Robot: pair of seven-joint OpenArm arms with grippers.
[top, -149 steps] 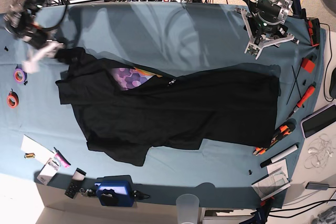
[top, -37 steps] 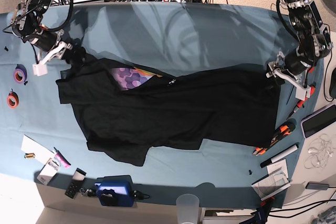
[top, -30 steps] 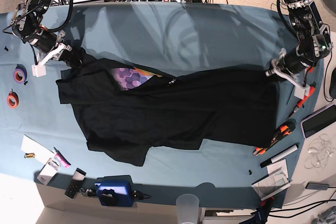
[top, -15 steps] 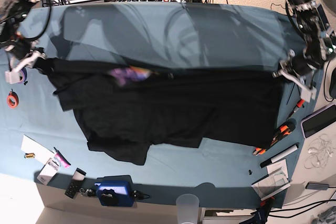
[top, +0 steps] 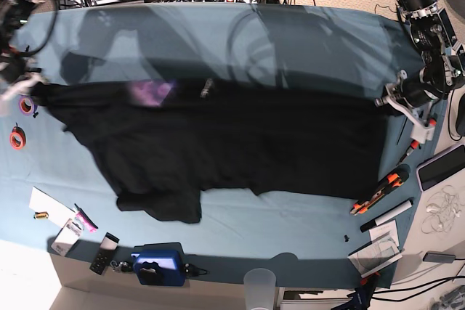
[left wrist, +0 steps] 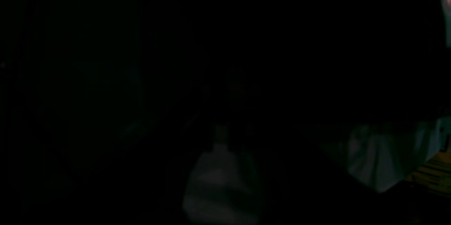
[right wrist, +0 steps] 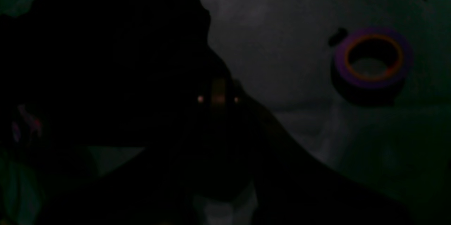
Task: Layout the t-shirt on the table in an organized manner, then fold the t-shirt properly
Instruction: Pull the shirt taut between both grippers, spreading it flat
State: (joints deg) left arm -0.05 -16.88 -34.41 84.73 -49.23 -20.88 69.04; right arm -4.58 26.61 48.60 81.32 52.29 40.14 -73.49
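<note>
The black t-shirt (top: 240,143) is stretched wide across the teal table (top: 290,41). Its far edge is pulled taut between my two grippers, while the near part lies on the cloth. My left gripper (top: 390,100) is shut on the shirt's right end. At the table's left edge, my right gripper (top: 30,85) is shut on the other end. A blurred purple print (top: 149,92) and small white lettering (top: 206,88) show near the raised edge. Dark fabric (left wrist: 176,59) fills the left wrist view. The shirt (right wrist: 105,59) also covers the left half of the right wrist view.
A purple tape roll (top: 27,104) (right wrist: 370,59) and a red-orange tape roll (top: 17,137) lie by the right gripper. Orange-handled tools (top: 385,186), a marker (top: 385,217) and a phone (top: 442,167) sit at the right. A blue device (top: 158,266) and cup (top: 260,284) stand in front.
The right gripper has pulled the shirt's end farther left and the far edge has gone taut and straight. Print and lettering shifted left and back. The left gripper moved across and down.
</note>
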